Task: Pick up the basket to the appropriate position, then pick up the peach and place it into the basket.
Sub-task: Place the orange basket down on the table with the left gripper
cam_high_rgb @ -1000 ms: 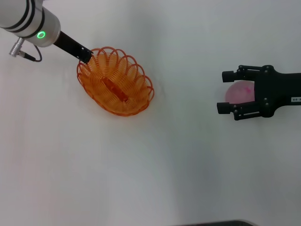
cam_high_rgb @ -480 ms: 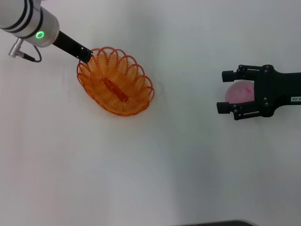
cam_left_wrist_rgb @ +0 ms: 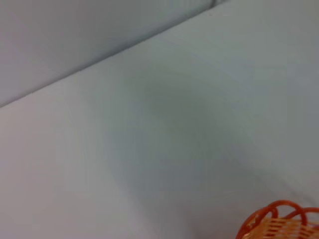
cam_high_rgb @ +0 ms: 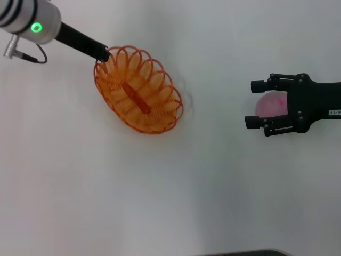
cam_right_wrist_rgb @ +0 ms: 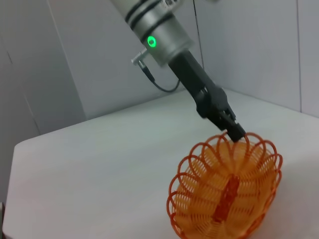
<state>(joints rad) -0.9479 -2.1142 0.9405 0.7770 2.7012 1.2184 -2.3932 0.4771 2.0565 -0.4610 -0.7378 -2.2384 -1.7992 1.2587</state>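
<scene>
My left pincer [cam_high_rgb: 104, 54] is clamped on the rim of the orange wire basket [cam_high_rgb: 139, 88], holding it tilted above the white surface [cam_high_rgb: 160, 192]. Nothing's in it, just bare spiral bottom. Well off to the right, my right pincer [cam_high_rgb: 256, 103] sits wide open above the pink peach [cam_high_rgb: 270, 104].

No readable text is showing; a small white label on the right gripper [cam_high_rgb: 258, 103] is staying too small to decipher.
</scene>
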